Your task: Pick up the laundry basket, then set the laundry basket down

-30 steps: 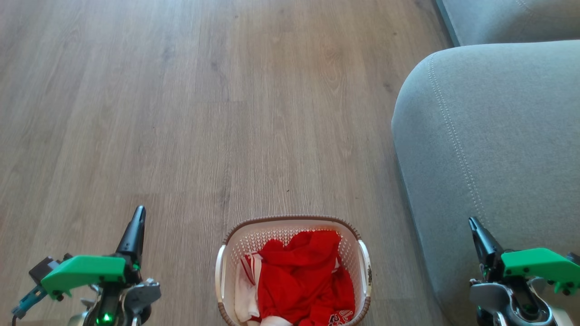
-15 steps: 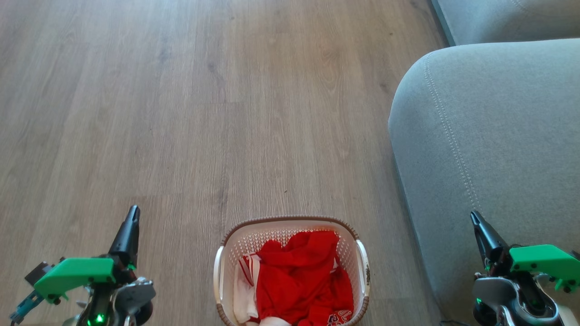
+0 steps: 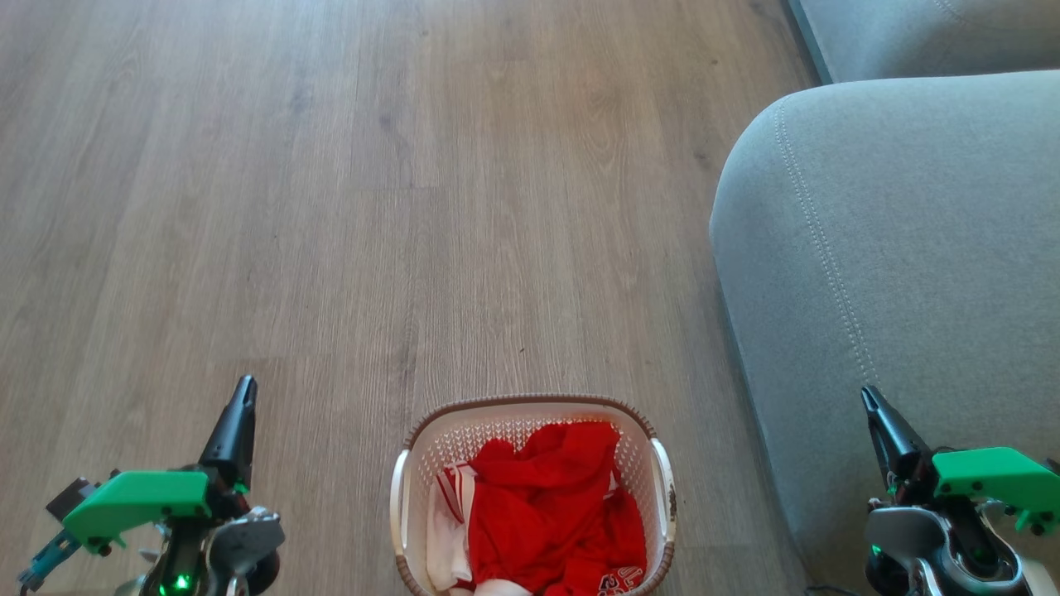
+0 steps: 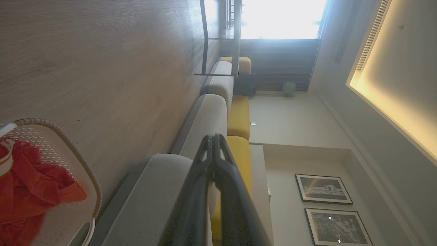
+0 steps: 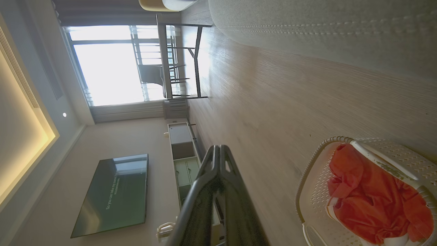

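**Ana:** Where does the basket point(image 3: 464, 439) sit?

**Ben:** On the floor point(image 3: 331, 207), upright, just beside the arm of the grey sofa point(image 3: 894, 232). It lies between the two arms and touches neither.

**Ana:** And the grippers?

**Ben:** The left gripper point(image 3: 245, 387) is clenched with nothing in it, well off the basket's left side. The right gripper point(image 3: 871, 399) is likewise clenched and empty, over the sofa's edge. Each wrist view shows its two fingers pressed flat together.

**Ana:** So which step is this?

**Ben:** I can't settle it. A basket on the floor with both arms clear fits one waiting to be lifted, and just as well one already set back down.

**Ana:** What would good handling look like either way?

**Ben:** I'd say both arms should work evenly on the handles point(image 3: 400, 497) so the rim keeps level and the clothes point(image 3: 555, 497) don't spill. The sofa is close on the right, so that arm has little room.

**Ana:** Counts?

**Ben:** One basket, two white handles, two grippers, one sofa. For the clothes, I see red cloth and a white piece with red stripes, but I can't tell how many pieces there are.
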### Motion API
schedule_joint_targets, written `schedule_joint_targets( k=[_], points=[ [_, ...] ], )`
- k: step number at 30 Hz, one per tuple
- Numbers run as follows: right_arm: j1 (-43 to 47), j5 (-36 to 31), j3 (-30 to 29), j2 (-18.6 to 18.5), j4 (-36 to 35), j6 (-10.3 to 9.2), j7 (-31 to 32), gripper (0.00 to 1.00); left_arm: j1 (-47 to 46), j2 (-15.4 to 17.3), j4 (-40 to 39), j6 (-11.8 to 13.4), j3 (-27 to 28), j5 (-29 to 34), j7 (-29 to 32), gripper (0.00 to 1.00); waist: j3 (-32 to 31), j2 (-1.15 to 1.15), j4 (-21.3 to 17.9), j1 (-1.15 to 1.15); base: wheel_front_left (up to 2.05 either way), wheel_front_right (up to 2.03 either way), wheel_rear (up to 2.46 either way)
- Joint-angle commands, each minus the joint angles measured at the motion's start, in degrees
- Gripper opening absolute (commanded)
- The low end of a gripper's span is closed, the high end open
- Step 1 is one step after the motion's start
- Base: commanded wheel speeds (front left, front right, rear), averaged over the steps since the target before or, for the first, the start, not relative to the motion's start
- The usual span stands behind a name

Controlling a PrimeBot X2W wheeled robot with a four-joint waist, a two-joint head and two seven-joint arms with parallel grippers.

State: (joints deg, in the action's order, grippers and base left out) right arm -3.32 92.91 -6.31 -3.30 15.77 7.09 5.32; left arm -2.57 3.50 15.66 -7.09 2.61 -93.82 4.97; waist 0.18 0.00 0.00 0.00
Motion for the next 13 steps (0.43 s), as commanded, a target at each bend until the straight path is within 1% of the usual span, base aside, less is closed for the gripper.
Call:
schedule_joint_targets(
  k=[1, 13],
  points=[
    [-2.77, 0.10, 0.81, -0.32, -1.80, 0.40, 0.35, 0.00, -3.48, 0.57, -1.69, -0.40, 2.26, 0.28, 0.19, 0.00, 0.00, 0.00, 0.01, 0.00, 0.00, 0.00, 0.00],
    [-2.78, -0.03, 0.65, -0.21, -1.79, 0.40, 0.48, 0.00, -3.50, 0.41, -1.68, -0.40, 2.50, 0.48, 0.38, 0.00, 0.00, 0.00, 0.01, 0.00, 0.00, 0.00, 0.00]
  ],
)
